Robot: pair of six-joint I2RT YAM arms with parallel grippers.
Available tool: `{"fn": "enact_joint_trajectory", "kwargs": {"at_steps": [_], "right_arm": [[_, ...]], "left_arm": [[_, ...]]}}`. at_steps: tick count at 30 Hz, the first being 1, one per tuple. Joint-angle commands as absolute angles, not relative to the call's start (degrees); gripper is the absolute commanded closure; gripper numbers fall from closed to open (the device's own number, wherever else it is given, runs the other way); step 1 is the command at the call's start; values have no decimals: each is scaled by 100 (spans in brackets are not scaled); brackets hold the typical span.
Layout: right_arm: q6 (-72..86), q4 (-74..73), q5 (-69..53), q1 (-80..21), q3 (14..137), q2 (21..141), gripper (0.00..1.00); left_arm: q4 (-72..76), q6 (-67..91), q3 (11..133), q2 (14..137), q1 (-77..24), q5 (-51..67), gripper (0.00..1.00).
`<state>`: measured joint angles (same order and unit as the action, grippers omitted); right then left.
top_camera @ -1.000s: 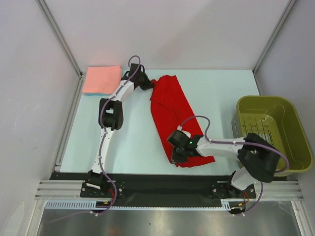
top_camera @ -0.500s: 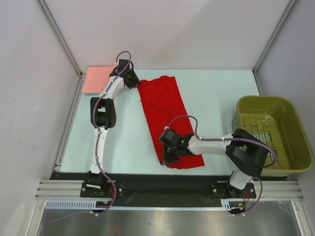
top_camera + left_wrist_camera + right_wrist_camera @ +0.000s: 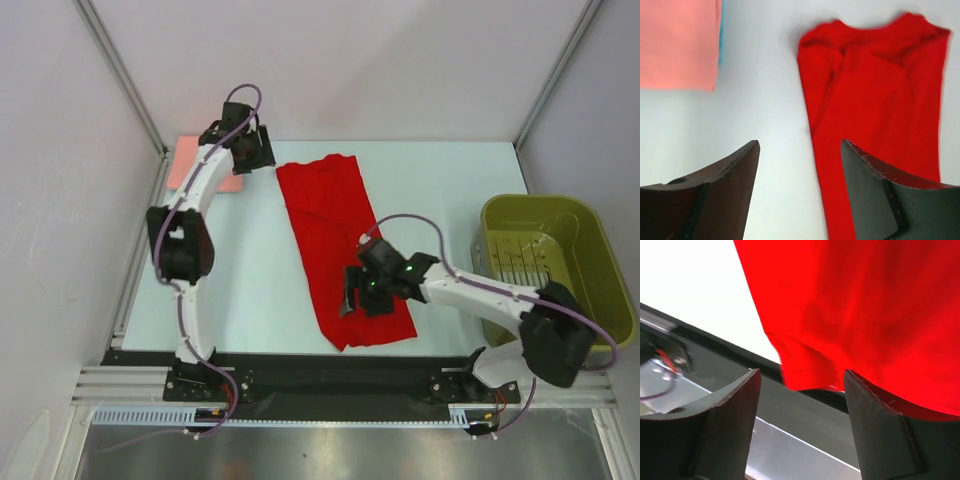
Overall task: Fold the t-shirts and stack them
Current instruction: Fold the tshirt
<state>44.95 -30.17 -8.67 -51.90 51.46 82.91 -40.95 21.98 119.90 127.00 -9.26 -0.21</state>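
Observation:
The bright red t-shirt lies folded in a long strip down the middle of the table, its near end at the front edge. The salmon-pink t-shirt lies folded at the back left corner, partly under my left arm. My left gripper hovers open between the two shirts. In its wrist view the pink shirt with a light-blue edge is at upper left and the red shirt at right, nothing between the fingers. My right gripper hangs open above the red shirt's near hem.
An olive-green plastic basket stands at the right edge of the table beside my right arm. The table's dark front rail runs just below the red shirt's hem. White walls with metal posts close in the back and sides.
Both grippers have gone from shut to open and let go of the red shirt, after dragging it left into a flat strip. The left gripper drew back toward the pink shirt; the right lifted.

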Motion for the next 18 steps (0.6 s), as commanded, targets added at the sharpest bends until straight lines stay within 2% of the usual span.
{"fn": "enact_joint_trajectory", "kwargs": {"at_steps": [1,7,8,11,14,18], "right_arm": [[4036,-3726,-922,-4416,4975,7473,27],[3411,-3903,-1125,-3376,4808,7093,25],[3384,-3911,-1160,-3105,4799,7128,25],[3305,-3946,-1186,-2770,4851,7189,29],[3357,-3658,-1414,-2260,4887,7181,33],[3288,-2604,-1425,-1882,5106,7748,29]], "left_arm": [[-4185,1600,11043,11121,-1265,-221,28],[-3790,1818,8204,9505,-2063,1123,25],[-3623,2054,7400,9310,-2196,1412,25],[-2999,2608,6071,8588,-2618,1599,26],[-2611,2847,5530,8175,-2769,1644,27],[-2583,2541,6045,8428,-2663,1355,25]]}}
